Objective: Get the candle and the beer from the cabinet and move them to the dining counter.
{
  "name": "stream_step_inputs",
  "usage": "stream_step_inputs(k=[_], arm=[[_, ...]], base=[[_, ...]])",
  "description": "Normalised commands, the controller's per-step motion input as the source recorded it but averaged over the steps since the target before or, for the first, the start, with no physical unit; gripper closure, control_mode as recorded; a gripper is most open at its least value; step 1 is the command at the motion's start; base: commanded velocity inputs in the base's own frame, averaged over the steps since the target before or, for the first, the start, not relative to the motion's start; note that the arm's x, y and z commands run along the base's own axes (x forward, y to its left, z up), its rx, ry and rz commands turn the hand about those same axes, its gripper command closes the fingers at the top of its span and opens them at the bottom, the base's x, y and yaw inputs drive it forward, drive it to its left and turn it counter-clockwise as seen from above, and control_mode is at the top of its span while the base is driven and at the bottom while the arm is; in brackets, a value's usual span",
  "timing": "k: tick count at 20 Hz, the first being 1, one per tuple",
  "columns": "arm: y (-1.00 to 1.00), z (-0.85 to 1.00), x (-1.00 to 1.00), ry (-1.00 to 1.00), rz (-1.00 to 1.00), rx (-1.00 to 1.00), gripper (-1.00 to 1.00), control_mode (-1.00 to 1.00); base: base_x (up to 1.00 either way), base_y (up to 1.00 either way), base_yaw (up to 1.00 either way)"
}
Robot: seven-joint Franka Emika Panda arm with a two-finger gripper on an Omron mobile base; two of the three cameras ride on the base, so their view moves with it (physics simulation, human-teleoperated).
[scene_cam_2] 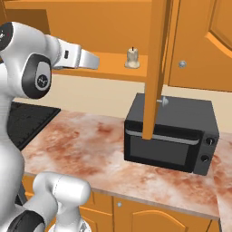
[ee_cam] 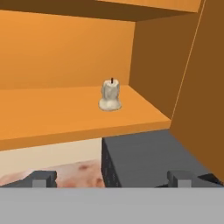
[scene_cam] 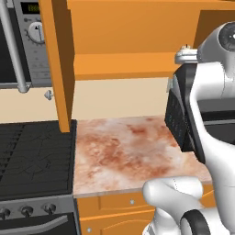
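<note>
Cabinet (ee_cam: 65,48): orange, doors standing open, lower shelf showing. Candle (ee_cam: 110,95): cream-white, sitting upright on shelf, ahead of tool and slightly above it, well apart. Tool (ee_cam: 112,178): hanging empty, tips standing wide apart, gripping nothing. Microwave (scene_cam_2: 170,135): black, sitting on marbled desk (scene_cam_2: 86,145) below tool, under shelf. Stove (scene_cam: 34,156): lying left of desk.

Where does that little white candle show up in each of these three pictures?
Left base view: the candle just peeks out at the upper right, mostly hidden behind the robot's white arm.
Right base view: upper middle, upright on the cabinet shelf, left of the open door's edge.
Hand view: centre, upright on the same shelf, apart from the wall at its right.
Shared landmark: the black microwave directly below the shelf.
</note>
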Motion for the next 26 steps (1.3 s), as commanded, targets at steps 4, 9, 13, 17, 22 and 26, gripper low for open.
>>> stream_step_inputs(k=[4, 9, 13, 17, 22, 26], arm=[[-0.33, -0.12, 0.44, 0.0, 0.0, 0.0, -1.0, -1.0], [-0.31, -0.2, 0.43, -0.01, 0.0, 0.0, -1.0, -1.0], [-0.24, -0.3, 0.43, -0.07, 0.0, 0.0, -1.0, -1.0], [-0.15, -0.12, 0.57, -0.01, 0.0, 0.03, -1.0, -1.0], [-0.02, 0.02, 0.65, 0.08, 0.0, 0.06, -1.0, -1.0], [-0.05, 0.02, 0.55, 0.21, 0.0, 0.06, -1.0, -1.0]], base=[[0.0, 0.0, 0.0], [0.0, 0.0, 0.0], [0.0, 0.0, 0.0], [0.0, 0.0, 0.0], [0.0, 0.0, 0.0], [0.0, 0.0, 0.0]])
